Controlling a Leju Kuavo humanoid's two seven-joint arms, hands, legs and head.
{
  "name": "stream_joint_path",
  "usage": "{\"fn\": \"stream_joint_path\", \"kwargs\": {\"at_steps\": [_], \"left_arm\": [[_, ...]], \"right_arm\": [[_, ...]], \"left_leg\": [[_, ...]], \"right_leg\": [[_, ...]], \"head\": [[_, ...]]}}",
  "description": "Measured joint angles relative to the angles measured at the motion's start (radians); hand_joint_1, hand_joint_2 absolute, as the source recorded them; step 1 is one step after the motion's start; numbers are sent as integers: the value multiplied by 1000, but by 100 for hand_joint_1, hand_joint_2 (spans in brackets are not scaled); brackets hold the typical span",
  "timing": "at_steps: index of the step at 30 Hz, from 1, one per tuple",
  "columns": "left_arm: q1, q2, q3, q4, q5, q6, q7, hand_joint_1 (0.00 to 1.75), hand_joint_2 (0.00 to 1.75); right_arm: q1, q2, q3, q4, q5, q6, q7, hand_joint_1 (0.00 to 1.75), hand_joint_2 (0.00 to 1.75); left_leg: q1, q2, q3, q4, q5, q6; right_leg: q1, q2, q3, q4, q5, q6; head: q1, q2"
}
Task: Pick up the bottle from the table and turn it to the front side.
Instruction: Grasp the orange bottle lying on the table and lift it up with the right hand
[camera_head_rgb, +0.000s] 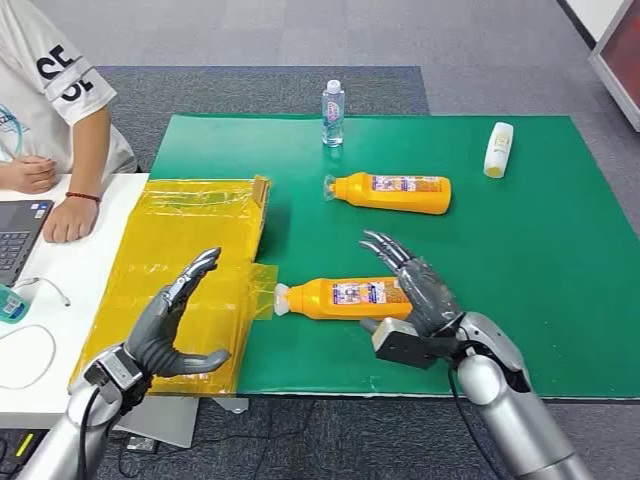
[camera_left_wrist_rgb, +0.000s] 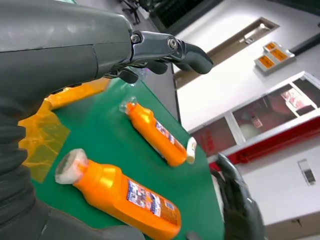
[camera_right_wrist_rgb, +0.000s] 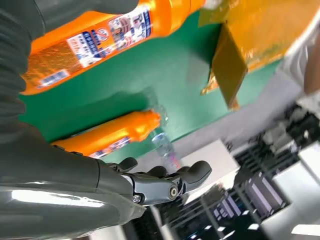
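Two orange bottles lie on the green table (camera_head_rgb: 528, 300): the near bottle (camera_head_rgb: 343, 297) on its side, label up, just left of the right hand (camera_head_rgb: 411, 285), whose fingers are spread and empty; the far bottle (camera_head_rgb: 392, 192) lies beyond; the left hand (camera_head_rgb: 177, 320) hovers spread over yellow sheeting (camera_head_rgb: 181, 250)

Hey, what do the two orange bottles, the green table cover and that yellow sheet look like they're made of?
Near orange bottle and far orange bottle: likely glossy plastic, with highlights along their sides, printed labels and clear wrap on the caps. Green table cover: matte, no glare, perhaps felt or a rubber mat. Yellow sheet: thin translucent plastic film, wrinkled and shiny.
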Motion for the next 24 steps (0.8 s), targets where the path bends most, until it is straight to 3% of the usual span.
{"fn": "stream_joint_path", "kwargs": {"at_steps": [9,17,24], "left_arm": [[-48,-1,-45,42,15,-1,0,0,175],[-67,-1,-74,71,24,11,0,0,175],[-71,-1,-83,88,26,18,0,0,175]], "right_arm": [[-192,-18,184,152,36,41,64,0,175],[-365,-12,354,340,108,153,157,0,175],[-442,4,440,468,118,205,180,0,175]], "left_leg": [[0,0,0,0,1,0],[0,0,0,0,1,0],[0,0,0,0,1,0]], "right_leg": [[0,0,0,0,0,0],[0,0,0,0,0,0],[0,0,0,0,0,0]], "head": [[0,0],[0,0],[0,0]]}}
